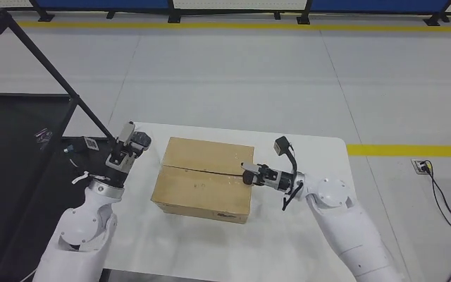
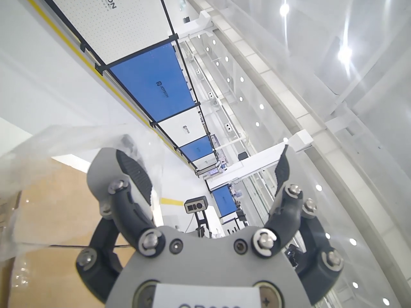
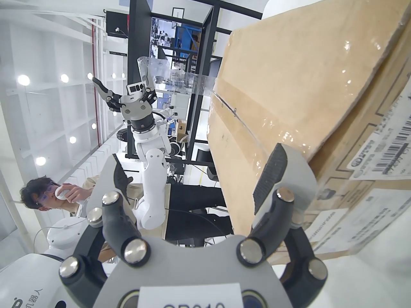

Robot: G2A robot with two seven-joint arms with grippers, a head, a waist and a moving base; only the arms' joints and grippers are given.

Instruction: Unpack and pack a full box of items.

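On a white table (image 1: 317, 151), a closed cardboard box (image 1: 204, 180) is flanked by the wide-open left gripper (image 2: 205, 161), clear tape (image 3: 167, 78) clinging to it, and the open right gripper (image 3: 196, 161) near the seam (image 1: 211, 171); the box could be resealed by sagging tape.

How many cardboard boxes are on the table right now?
1. The cardboard box sits in the middle of the table, flaps down, between the left gripper and right gripper. Smaller ones inside would be hidden.

Matt brown cardboard box (image 1: 204, 180), glossy clear plastic tape (image 3: 179, 81), smooth white table (image 1: 310, 211), white paper labels (image 3: 382, 149)
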